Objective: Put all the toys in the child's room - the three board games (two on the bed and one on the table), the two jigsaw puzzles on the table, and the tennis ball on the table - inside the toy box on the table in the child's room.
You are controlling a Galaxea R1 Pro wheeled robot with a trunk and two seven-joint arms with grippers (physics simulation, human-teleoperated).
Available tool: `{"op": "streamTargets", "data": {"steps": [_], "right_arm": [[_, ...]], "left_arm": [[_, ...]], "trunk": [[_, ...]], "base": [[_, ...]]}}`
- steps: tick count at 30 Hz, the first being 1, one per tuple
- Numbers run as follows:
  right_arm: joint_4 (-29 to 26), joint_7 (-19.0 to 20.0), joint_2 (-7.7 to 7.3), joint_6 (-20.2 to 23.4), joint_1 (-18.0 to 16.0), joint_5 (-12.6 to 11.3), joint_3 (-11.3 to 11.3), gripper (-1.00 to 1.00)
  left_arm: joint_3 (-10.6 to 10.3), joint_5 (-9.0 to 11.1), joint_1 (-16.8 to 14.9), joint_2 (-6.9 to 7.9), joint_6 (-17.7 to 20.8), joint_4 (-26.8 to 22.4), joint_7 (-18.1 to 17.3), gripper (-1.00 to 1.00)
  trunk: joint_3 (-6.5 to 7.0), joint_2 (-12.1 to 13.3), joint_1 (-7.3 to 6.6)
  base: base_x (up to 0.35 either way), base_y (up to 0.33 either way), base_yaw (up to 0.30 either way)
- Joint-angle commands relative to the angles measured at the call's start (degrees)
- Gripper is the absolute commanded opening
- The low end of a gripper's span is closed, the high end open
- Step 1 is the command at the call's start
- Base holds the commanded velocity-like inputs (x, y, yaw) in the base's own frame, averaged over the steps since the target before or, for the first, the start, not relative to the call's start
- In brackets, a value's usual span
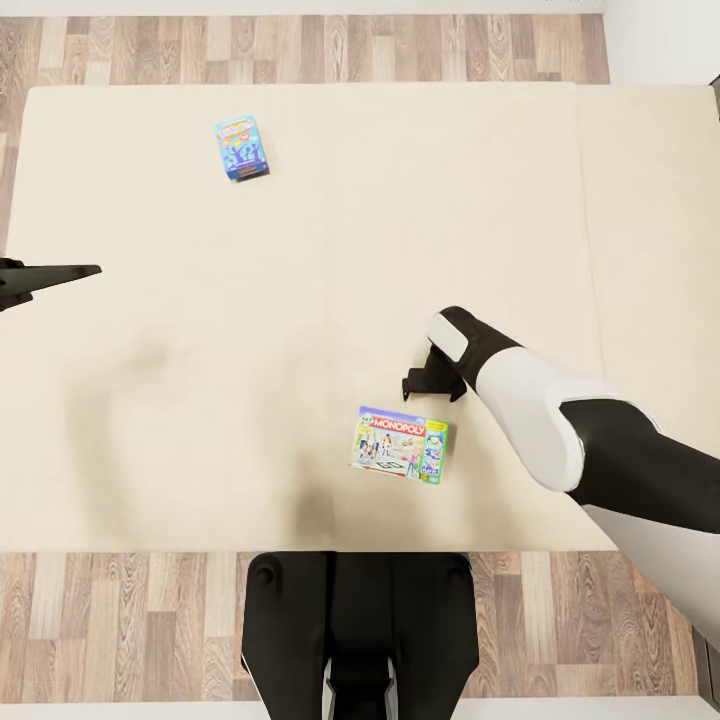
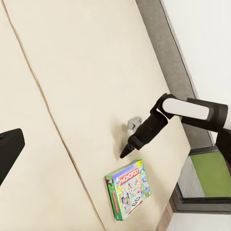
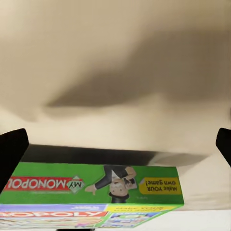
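1. Right gripper [image 1: 432,378] hovers over the bed [image 1: 300,300], fingers spread apart, nothing between them; it sits just beyond the Monopoly box [image 1: 400,445] and is not touching it.
2. Right wrist view: both dark fingertips [image 3: 12,151] sit at the frame edges, wide apart, with the Monopoly box [image 3: 91,185] green side facing the camera, close up, and its shadow on the bed sheet behind.
3. Left gripper [image 1: 50,277] shows at the left edge of the head view, over the bed; only a dark tapered part is visible, cannot tell whether it is apart or together.
4. Monopoly box lies flat on the bed, near the bed edge closest to the robot, right of centre.
5. Second board game, a blue box [image 1: 241,148], lies flat on the far left part of the bed, well apart from both grippers.
6. Left wrist view: right arm [image 2: 192,110] reaches over the bed, gripper tip just beside the Monopoly box [image 2: 129,190].
7. Wood floor [image 1: 120,620] shows around the bed; robot base [image 1: 355,630] stands at the near edge.
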Motion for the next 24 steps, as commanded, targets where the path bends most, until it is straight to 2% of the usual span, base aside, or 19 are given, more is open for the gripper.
{"op": "streamTargets", "data": {"steps": [1, 14, 24], "right_arm": [[-0.2, -0.9, 0.02, -0.4, 0.1, 0.0, 0.3, 1.00], [-0.4, -0.9, 0.02, -0.4, 0.7, 0.0, 0.2, 1.00], [-1.8, -0.9, 0.02, -0.4, 2.6, 0.0, 0.2, 1.00]], "left_arm": [[0.0, -0.1, 0.0, 0.01, 0.6, 0.0, -0.2, 1.00], [0.0, -0.2, 1.5, -0.09, 0.5, 0.5, -0.2, 1.00], [0.0, -0.2, 1.9, -0.03, 0.3, 0.9, -0.2, 1.00]], "trunk": [[0.00, -0.1, 0.06], [1.14, -0.1, 0.06], [2.05, -0.1, 0.06]], "base": [[0.000, 0.000, 0.000], [0.000, 0.000, 0.000], [0.000, 0.000, 0.000]]}}
